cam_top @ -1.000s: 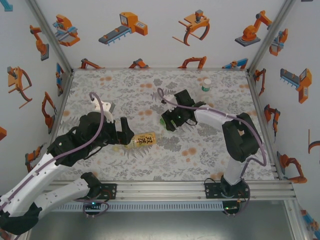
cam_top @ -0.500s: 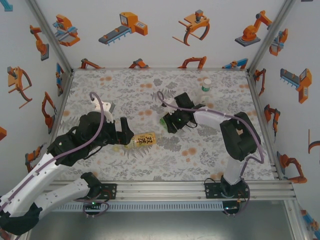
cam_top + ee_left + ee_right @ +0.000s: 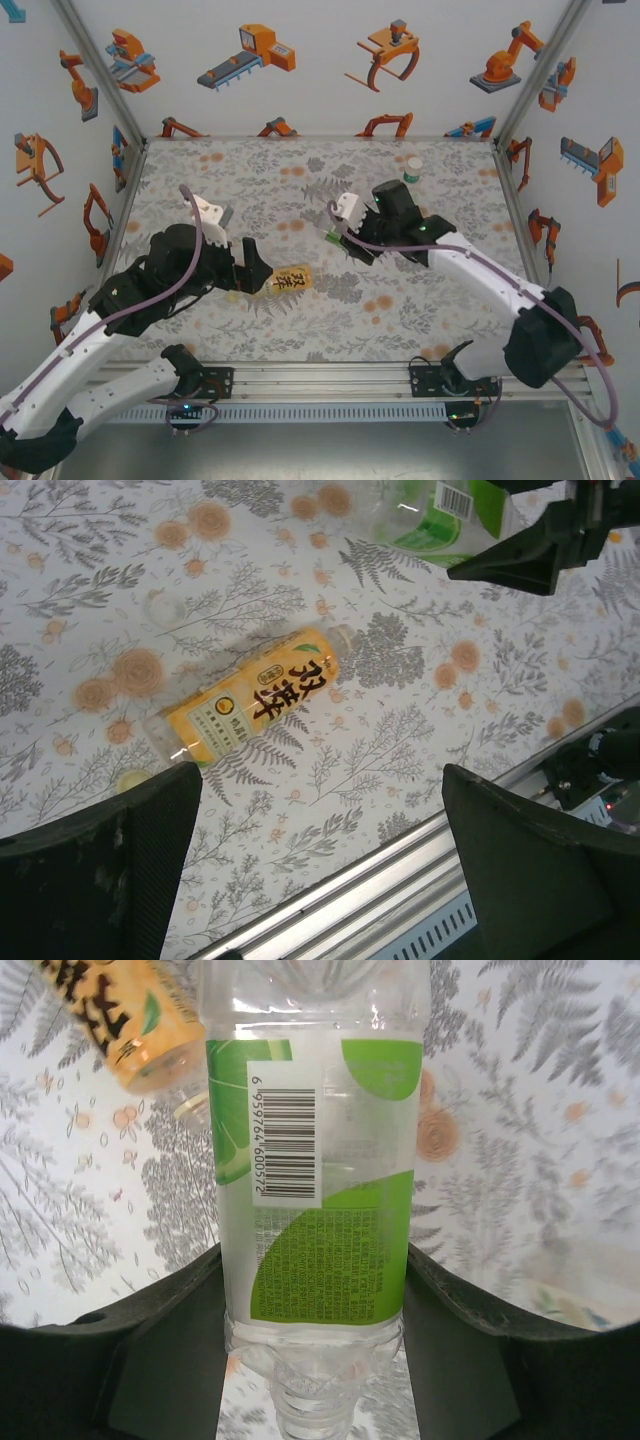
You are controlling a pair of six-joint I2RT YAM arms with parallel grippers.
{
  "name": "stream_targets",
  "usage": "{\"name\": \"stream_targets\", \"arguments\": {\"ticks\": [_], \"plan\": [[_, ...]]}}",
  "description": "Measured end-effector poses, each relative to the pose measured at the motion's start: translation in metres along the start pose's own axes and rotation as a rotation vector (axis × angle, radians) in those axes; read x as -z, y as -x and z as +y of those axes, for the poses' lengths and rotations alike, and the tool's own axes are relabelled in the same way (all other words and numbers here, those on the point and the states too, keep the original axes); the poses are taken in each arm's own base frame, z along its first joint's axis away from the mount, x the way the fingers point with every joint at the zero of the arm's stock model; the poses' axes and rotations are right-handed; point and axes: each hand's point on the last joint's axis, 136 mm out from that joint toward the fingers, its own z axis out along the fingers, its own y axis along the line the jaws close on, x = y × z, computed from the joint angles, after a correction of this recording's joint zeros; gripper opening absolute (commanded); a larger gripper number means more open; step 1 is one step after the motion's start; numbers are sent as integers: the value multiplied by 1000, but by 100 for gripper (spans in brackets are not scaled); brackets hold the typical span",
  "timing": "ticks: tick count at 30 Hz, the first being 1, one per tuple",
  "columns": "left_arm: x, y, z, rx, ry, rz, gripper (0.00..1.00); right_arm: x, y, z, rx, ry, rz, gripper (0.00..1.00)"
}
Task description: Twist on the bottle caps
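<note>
Lying on its side on the floral-patterned table (image 3: 420, 310) is the amber plastic drink bottle with a yellow label (image 3: 250, 705), its neck end angled away from the arm bases. The left gripper (image 3: 255, 268) hovers just to the left of the amber bottle with its jaws spread wide and nothing between them; in the left wrist view the two dark fingers (image 3: 100, 870) stand apart on either side, below the bottle. A small round pale yellowish cap (image 3: 133, 779) sits on the table just beside the amber bottle's base end. To the right of the amber bottle's neck, the right gripper (image 3: 342, 240) is clamped on the slim clear plastic bottle with a green label (image 3: 315, 1190), a finger pressing each side and the threaded neck pointing toward the wrist camera. Well beyond the amber bottle, far to its right, a short green plastic bottle (image 3: 413, 170) stands upright.
</note>
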Motion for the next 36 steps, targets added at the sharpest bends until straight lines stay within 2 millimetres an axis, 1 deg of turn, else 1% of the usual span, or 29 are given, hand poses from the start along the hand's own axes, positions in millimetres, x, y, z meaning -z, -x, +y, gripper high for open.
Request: {"name": "stream_targets", "arguments": {"ticks": [3,5,8,13,16,18,23,25,29,31,36], "plan": [[-3,-3,-12,-22,-63,24,95,22,11,14,156,-10,-22,35],[-4,-5,-20,-37,-111,39,94,37,18,28,284,-13,-34,33],[-3,-6,-32,-62,-179,49,93,52,24,50,464,-10,-47,31],[-1,-7,-48,-104,-267,59,94,67,31,84,765,-1,-44,27],[-1,-9,-59,-122,-322,78,93,72,33,100,928,-5,-33,23],[-2,-10,-70,-139,-370,99,93,75,36,109,1023,-18,-29,23],[-3,-20,-98,-203,-469,134,94,81,46,123,1223,-83,-33,23],[-2,-20,-107,-222,-501,129,94,80,48,128,1292,-109,-30,22],[-1,-13,-116,-233,-535,95,94,79,54,136,1406,-153,-24,20],[-2,-12,-120,-238,-553,89,93,80,60,140,1445,-179,-31,20],[-9,-19,-129,-261,-580,117,89,82,69,149,1515,-212,-42,20]]}}
